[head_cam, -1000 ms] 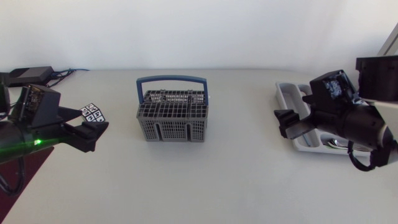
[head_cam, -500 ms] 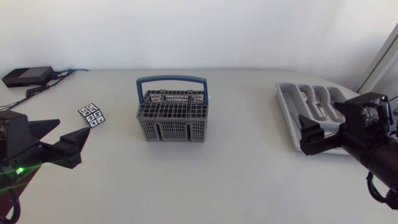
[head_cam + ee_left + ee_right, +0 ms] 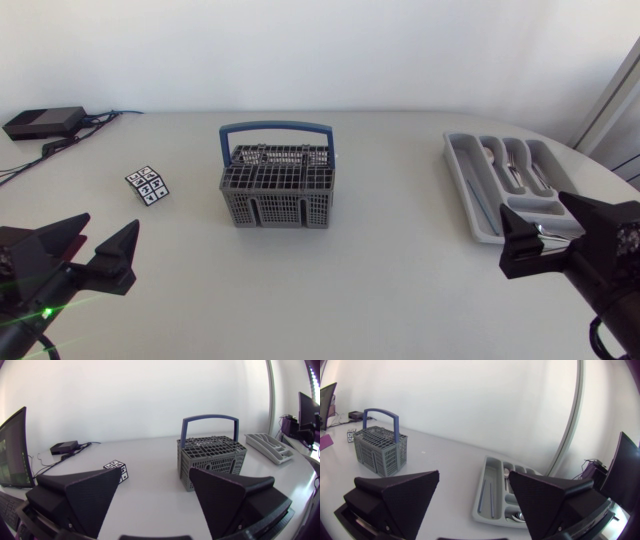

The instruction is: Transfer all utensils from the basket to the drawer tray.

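The grey wire basket (image 3: 277, 190) with a blue handle stands mid-table; I cannot see into its compartments from above. The grey drawer tray (image 3: 458, 170) lies at the right, with several metal utensils (image 3: 512, 165) in its slots. My left gripper (image 3: 95, 245) hangs open at the near left, far from the basket and holding nothing. My right gripper (image 3: 560, 228) is open just near of the tray, also holding nothing. Ahead of the left gripper (image 3: 155, 495) are the basket (image 3: 212, 457) and the tray (image 3: 265, 442). The right gripper (image 3: 474, 497) faces the tray (image 3: 481, 495) and the basket (image 3: 381, 447).
A small cube with black-and-white markers (image 3: 148, 184) sits left of the basket. A black box (image 3: 45, 122) with cables lies at the back left corner. Bare tabletop stretches between the basket and the tray.
Both arms have drawn back toward the near edge. The right gripper left its place over the tray, and the left one dropped away from the marker cube. Both stayed open.
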Available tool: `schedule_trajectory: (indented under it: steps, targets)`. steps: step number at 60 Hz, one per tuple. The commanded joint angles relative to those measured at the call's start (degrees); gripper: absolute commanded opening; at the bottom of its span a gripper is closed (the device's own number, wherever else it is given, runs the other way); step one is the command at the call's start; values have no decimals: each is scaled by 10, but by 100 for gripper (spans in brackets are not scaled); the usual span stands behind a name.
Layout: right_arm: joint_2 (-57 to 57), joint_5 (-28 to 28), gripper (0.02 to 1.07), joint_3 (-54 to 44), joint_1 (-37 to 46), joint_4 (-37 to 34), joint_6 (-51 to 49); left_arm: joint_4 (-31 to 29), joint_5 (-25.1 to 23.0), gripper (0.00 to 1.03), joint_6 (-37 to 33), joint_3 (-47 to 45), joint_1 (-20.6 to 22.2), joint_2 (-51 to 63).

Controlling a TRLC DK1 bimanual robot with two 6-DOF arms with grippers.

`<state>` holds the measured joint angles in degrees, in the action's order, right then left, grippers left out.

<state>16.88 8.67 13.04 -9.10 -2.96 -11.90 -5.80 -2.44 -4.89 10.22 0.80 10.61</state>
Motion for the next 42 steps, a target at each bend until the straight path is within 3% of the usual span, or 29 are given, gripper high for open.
schedule_trajectory:
  steps: [1,16,28,42]
  targets:
    - [-26,-11,102,-29,14,10,31,17,7,94,21,-30,-6,-26]
    - [-105,-53,102,-85,57,21,80,57,24,94,48,-101,-8,-105]
    - [-167,-86,102,-129,90,29,118,58,24,93,49,-102,-8,-106]
    - [-169,-87,102,-130,91,30,119,58,24,93,49,-102,-8,-106]
